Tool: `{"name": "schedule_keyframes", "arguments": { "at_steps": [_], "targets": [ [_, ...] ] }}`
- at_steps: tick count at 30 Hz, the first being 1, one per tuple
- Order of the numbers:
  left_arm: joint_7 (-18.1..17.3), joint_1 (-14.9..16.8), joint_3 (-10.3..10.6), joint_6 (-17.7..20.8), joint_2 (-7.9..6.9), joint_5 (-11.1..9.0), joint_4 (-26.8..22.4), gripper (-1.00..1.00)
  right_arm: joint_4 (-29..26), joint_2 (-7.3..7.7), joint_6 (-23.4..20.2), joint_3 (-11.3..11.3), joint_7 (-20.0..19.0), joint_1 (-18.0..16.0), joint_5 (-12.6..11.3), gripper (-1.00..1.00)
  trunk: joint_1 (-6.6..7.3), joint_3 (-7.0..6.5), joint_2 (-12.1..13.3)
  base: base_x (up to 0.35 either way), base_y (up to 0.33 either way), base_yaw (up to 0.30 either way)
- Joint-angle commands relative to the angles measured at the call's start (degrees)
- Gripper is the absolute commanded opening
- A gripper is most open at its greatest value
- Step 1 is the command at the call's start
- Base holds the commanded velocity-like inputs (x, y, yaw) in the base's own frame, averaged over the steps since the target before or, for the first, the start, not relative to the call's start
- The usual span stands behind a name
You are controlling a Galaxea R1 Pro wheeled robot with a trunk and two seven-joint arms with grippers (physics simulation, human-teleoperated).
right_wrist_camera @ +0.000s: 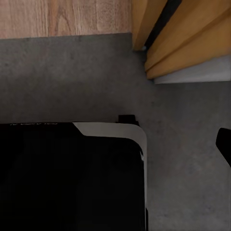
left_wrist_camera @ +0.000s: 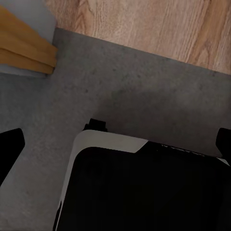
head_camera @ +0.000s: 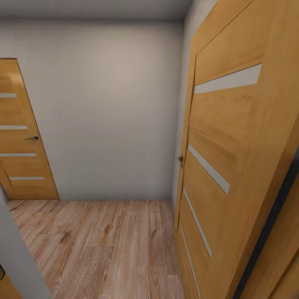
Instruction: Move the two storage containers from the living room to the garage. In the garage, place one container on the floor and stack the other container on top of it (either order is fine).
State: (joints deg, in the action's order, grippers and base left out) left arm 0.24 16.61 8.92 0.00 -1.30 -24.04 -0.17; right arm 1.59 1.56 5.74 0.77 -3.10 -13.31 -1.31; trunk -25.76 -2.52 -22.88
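Under both tools [left_wrist_camera: 115, 144], grey floor [left_wrist_camera: 144, 101].

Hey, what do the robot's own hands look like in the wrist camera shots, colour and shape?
Little of them shows. The left hand has two plain matte black fingers with blunt, angled tips. The right hand shows one matching black fingertip. No cables, markings or arm links are visible.

Honey-orange doors [head_camera: 232, 166] with pale grey stripes, light wood-grain plank floor [head_camera: 104, 249], off-white wall [head_camera: 108, 108], speckled dark grey concrete [left_wrist_camera: 144, 91] underneath.
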Motion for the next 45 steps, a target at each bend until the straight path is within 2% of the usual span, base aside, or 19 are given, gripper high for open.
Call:
{"name": "schedule_keyframes", "arguments": {
  "at_steps": [1,5,21,27,35,45],
  "targets": [
    [0.02,0.00,0.49,0.00,-0.01,-0.52,-0.01,1.00,0.17,0.02,0.35,0.05,-0.24,-0.05,-0.10,1.00,-0.02,0.02,-0.04,0.000,0.000,0.013],
    [0.02,0.00,0.49,0.00,-0.01,-0.56,-0.01,1.00,0.17,0.45,0.39,-0.20,-0.24,-0.05,0.19,1.00,-0.02,0.02,-0.04,0.000,0.000,0.005],
    [0.11,0.00,0.49,0.00,0.25,-0.65,-0.01,1.00,0.17,0.63,0.40,-0.24,-0.24,-0.05,0.25,1.00,-0.02,0.02,-0.04,0.000,0.054,0.000],
    [0.11,0.00,0.49,-2.20,0.25,-0.73,0.06,1.00,0.17,0.57,0.20,-0.27,-0.24,-0.05,0.31,1.00,-0.02,0.02,-0.04,0.000,0.162,0.000],
    [0.11,0.00,0.47,-2.64,0.18,-0.74,0.08,1.00,0.17,0.09,0.06,-0.25,-0.36,-0.05,0.50,1.00,-0.02,0.02,-0.04,0.000,0.022,0.004],
    [0.11,0.00,0.49,-2.64,0.16,-0.74,0.08,1.00,0.17,0.19,0.13,-0.42,-0.30,-0.05,0.60,1.00,-0.02,0.02,-0.04,0.000,0.001,0.217]
  ]
}}
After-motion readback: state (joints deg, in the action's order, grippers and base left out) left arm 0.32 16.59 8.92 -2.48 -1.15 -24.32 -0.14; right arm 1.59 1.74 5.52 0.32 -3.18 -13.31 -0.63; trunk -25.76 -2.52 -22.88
